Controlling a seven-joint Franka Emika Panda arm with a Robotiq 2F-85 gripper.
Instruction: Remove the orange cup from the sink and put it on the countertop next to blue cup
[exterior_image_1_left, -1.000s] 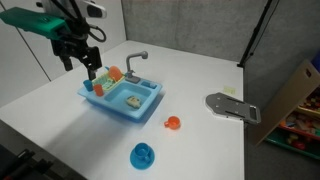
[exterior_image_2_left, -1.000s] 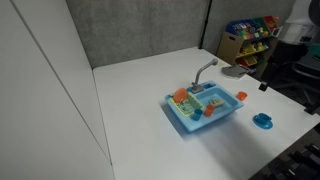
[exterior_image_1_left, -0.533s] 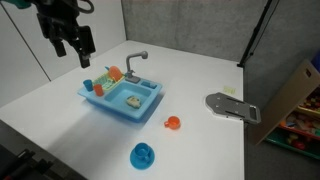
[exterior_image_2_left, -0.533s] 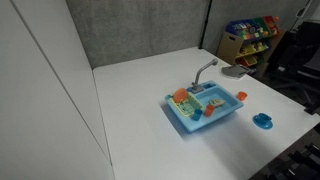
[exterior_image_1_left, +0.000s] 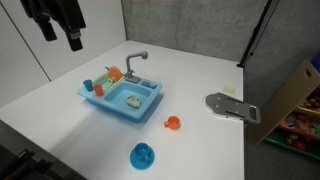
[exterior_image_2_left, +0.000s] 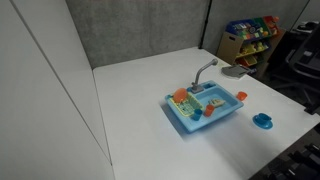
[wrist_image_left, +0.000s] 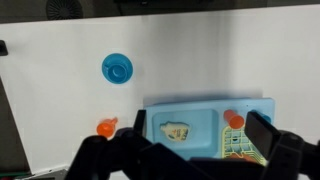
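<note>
Black robot hand (exterior_image_1_left: 61, 38) hangs wide open and empty above a light-blue plastic toy sink (exterior_image_1_left: 115, 110) holding a small orange cup (wrist_image_left: 234, 119).

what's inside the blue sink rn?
The sink basin holds a pale yellowish item; an orange cup sits in the side compartment. In the wrist view the tool covers the sink's lower edge, so anything there is hidden.

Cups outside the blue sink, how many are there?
2: an orange cup beside the sink, and a blue cup nearer the table's edge. The sink may hold more.
</note>
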